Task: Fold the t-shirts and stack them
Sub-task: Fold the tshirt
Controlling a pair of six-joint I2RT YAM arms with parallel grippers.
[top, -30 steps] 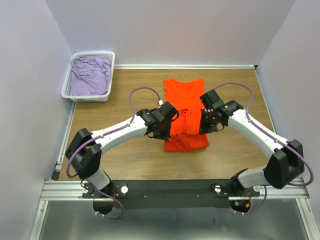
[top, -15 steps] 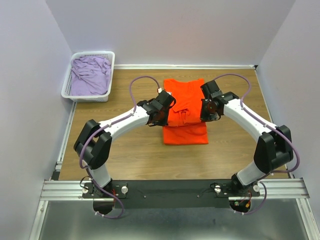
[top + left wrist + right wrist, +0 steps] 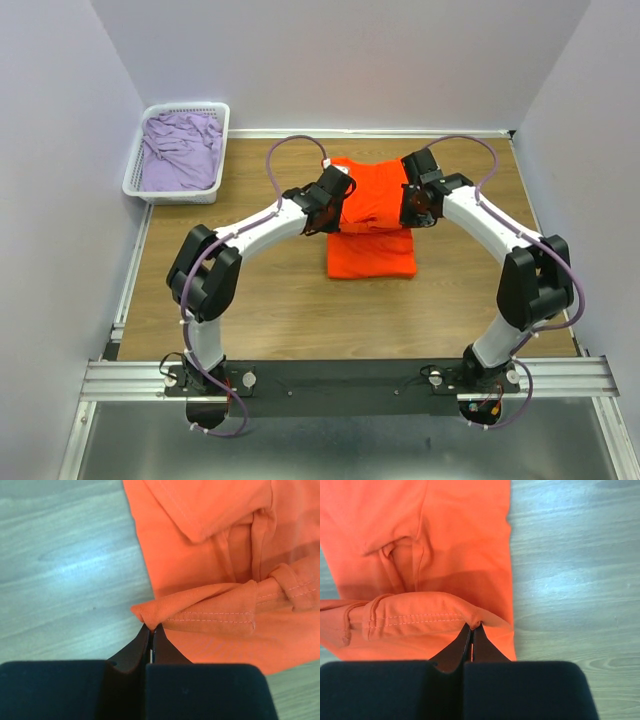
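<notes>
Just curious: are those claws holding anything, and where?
The orange t-shirt: left claw and right claw each pinch a corner of its stitched hem.

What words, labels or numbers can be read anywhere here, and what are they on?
None: no text can be read in any view.
The orange tee shows only plain cloth and stitching.
The lilac tee and the white basket carry no visible print or label.
The black base rail shows no legible marks.
</notes>
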